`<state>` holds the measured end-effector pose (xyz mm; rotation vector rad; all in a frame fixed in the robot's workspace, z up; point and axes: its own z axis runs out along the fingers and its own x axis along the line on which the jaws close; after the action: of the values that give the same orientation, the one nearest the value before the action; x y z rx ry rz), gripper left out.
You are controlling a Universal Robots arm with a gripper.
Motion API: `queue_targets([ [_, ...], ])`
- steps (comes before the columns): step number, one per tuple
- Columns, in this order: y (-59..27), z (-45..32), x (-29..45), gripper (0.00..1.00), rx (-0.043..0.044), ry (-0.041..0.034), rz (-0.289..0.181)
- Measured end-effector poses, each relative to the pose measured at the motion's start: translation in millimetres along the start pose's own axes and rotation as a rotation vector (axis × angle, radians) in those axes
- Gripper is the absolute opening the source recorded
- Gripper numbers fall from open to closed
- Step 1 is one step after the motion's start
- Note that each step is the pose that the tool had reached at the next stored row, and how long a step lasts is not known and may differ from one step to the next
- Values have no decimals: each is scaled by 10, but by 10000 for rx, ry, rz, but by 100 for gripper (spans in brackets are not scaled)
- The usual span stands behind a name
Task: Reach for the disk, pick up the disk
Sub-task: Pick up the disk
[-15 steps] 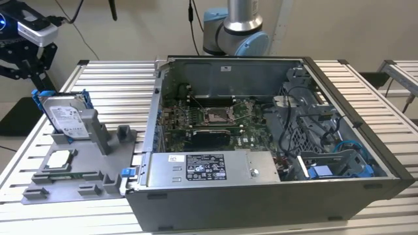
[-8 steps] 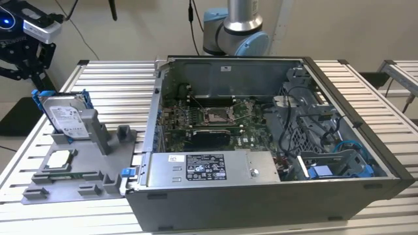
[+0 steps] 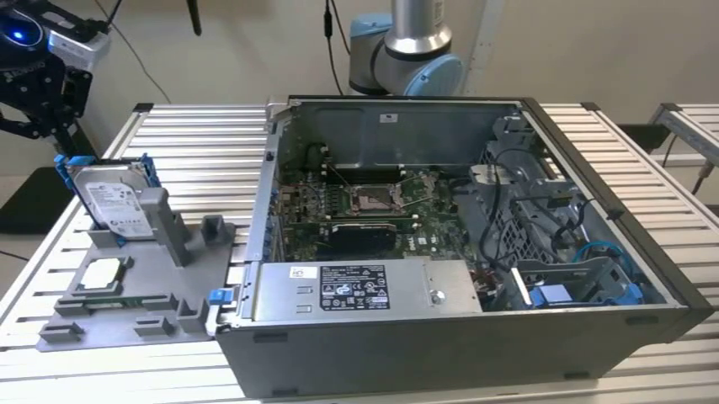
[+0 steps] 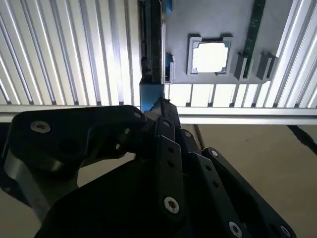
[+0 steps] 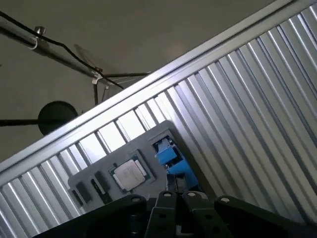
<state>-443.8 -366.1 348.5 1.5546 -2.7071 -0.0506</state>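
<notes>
Blue-framed disk standing in grey holder, long axis upright, gripper above

The gripper is showing matte black all over, its hinged links carrying round silver screw heads back from its working end in both wrist views. Farther behind that end a black housing is glowing with a blue light, and the arm is showing a silver tube and pale blue joint caps
</notes>
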Motion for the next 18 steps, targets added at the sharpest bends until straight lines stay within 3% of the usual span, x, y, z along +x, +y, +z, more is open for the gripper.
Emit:
queue_targets([
  [18, 0, 0, 0, 0, 2, 123, -3269],
])
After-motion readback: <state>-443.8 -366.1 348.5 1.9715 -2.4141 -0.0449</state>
